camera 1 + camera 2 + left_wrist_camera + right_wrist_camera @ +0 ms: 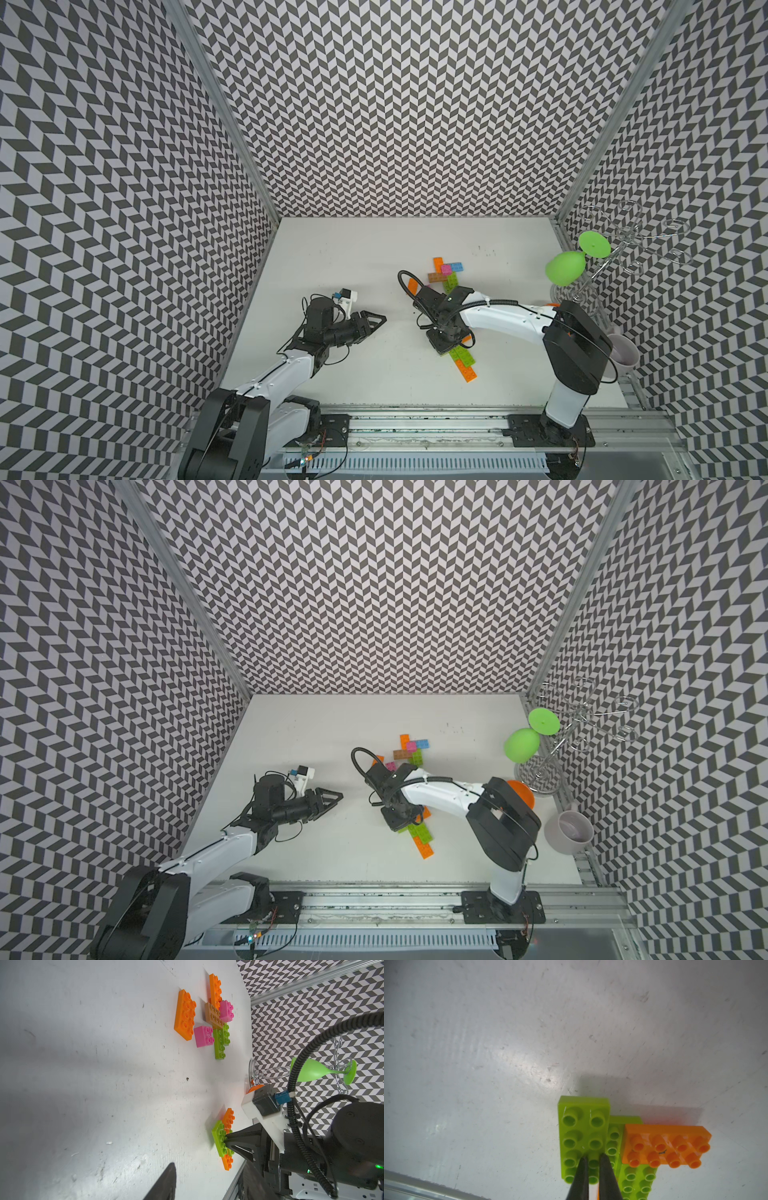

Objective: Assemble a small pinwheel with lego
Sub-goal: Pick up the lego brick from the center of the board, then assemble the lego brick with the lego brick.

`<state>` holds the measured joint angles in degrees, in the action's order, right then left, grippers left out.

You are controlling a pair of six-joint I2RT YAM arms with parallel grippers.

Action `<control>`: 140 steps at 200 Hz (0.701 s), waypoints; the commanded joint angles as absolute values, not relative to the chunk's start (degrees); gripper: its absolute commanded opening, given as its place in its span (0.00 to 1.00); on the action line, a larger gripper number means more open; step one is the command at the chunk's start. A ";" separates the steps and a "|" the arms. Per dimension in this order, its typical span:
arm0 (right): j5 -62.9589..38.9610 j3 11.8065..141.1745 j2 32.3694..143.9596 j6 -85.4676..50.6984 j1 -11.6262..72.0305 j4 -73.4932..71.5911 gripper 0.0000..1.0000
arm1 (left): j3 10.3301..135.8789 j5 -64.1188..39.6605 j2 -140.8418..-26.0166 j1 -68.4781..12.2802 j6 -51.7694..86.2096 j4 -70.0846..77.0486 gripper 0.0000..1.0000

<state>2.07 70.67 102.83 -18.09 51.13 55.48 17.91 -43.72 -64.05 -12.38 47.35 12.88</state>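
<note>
Near the table's front lies a lego stack: a lime green brick (583, 1136) on top, a second lime one (637, 1180) and an orange one (666, 1147) beside it. My right gripper (593, 1157) is shut, and its tips press down among the top brick's studs (220, 1138). In both top views the wrist hides part of this stack (463, 361). Farther back sits a cross of orange (438, 262), blue (457, 266), brown (435, 277) and lime (451, 284) bricks under a pink square (446, 269). A loose pink square (203, 1035) and an orange brick (185, 1015) lie beside it. My left gripper (380, 320) hovers open and empty at the left.
A green goblet (564, 269) hangs from a wire rack (623, 245) at the back right. A pale mug (569, 833) and an orange bowl (521, 791) stand by the right wall. An aluminium rail (415, 428) runs along the front edge. Patterned walls close three sides.
</note>
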 commanded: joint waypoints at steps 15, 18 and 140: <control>3.94 70.48 101.64 -16.74 50.16 55.68 0.10 | 19.14 -42.71 -64.42 -12.74 46.96 14.48 0.53; 3.95 70.44 101.68 -16.70 50.17 55.64 0.10 | 19.16 -42.79 -64.50 -12.78 47.01 14.50 0.53; 5.26 68.86 104.59 -16.67 48.52 53.53 0.10 | 19.86 -42.96 -65.63 -12.74 46.67 14.68 0.53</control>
<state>4.12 69.84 103.33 -17.02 48.75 54.81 17.93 -43.11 -64.99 -12.40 47.42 13.28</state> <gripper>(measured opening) 0.100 0.526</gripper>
